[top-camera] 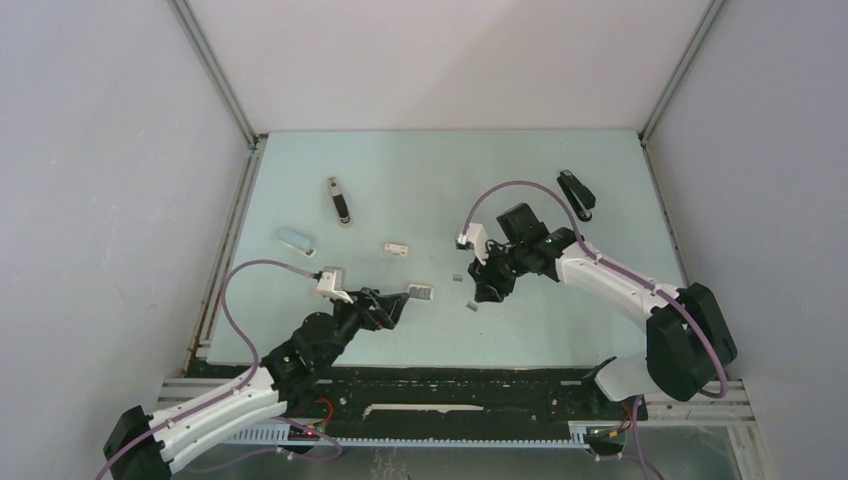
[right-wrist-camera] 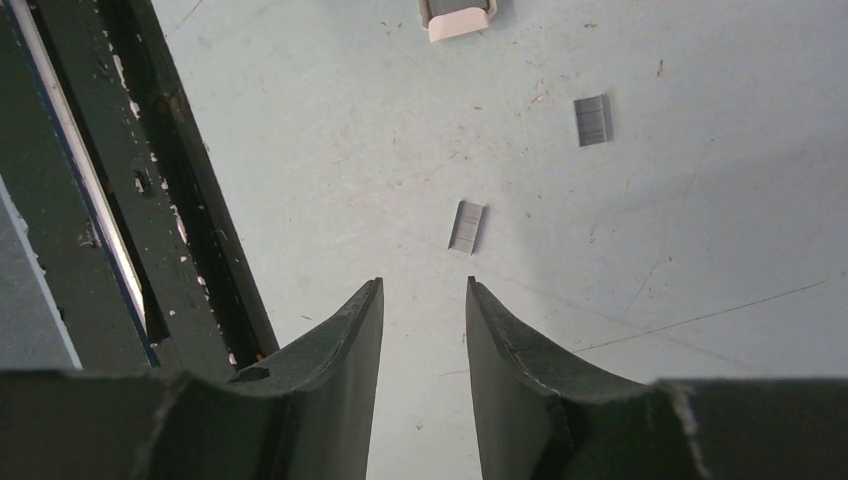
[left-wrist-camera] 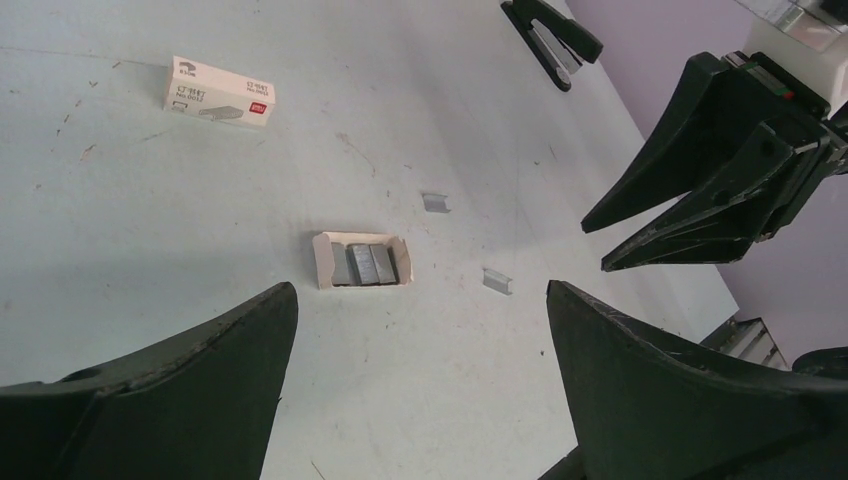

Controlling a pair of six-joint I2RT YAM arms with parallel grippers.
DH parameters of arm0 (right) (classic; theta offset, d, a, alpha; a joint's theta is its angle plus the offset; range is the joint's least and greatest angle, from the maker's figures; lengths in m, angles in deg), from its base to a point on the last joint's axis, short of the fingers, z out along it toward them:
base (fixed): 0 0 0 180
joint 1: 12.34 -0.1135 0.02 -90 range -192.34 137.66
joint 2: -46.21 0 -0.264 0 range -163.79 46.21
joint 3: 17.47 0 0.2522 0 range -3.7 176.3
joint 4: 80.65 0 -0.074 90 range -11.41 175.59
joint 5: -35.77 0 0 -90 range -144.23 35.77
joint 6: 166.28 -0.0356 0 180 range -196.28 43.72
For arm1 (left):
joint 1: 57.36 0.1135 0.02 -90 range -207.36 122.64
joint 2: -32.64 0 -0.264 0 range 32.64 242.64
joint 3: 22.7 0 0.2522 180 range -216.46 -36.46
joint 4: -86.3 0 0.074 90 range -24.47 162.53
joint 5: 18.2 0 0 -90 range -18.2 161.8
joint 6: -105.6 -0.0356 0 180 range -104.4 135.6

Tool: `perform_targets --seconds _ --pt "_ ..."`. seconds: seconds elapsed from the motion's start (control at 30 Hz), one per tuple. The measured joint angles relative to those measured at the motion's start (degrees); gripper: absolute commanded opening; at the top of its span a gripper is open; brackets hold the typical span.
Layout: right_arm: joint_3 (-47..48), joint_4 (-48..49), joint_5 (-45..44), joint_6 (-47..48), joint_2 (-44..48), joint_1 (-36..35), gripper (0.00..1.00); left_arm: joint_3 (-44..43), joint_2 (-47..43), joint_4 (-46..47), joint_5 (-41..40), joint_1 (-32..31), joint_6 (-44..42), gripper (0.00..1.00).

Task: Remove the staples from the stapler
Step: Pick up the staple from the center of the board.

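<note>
The slim stapler [top-camera: 341, 201], black with a silver top, lies at the back left of the table, far from both arms. Two short grey strips of staples [top-camera: 457, 277] [top-camera: 472, 308] lie loose on the mat; they also show in the left wrist view [left-wrist-camera: 435, 202] [left-wrist-camera: 497, 281] and in the right wrist view [right-wrist-camera: 466, 226] [right-wrist-camera: 592, 120]. My right gripper [top-camera: 487, 290] [right-wrist-camera: 424, 282] hovers just over them, its jaws partly apart and empty. My left gripper [top-camera: 400, 300] [left-wrist-camera: 420, 290] stands wide open and empty, just short of a small open tray of staples [left-wrist-camera: 362, 260].
A white staple box [top-camera: 396, 248] [left-wrist-camera: 219, 92] lies mid-table. A second, all-black stapler [top-camera: 576, 192] [left-wrist-camera: 553, 40] lies at the back right. A pale blue object [top-camera: 295, 240] sits at the left. A black rail [right-wrist-camera: 150, 200] runs along the near table edge.
</note>
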Motion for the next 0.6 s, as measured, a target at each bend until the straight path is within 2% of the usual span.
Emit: perform_targets --seconds 0.5,0.6 --pt "0.0 0.1 -7.5 -2.7 -4.5 -3.1 0.39 1.3 -2.6 0.6 0.4 0.3 2.8 1.00" --pt "0.0 0.3 -9.1 -3.8 -6.0 -4.0 0.34 1.3 -3.0 0.8 0.4 0.3 3.4 1.00"
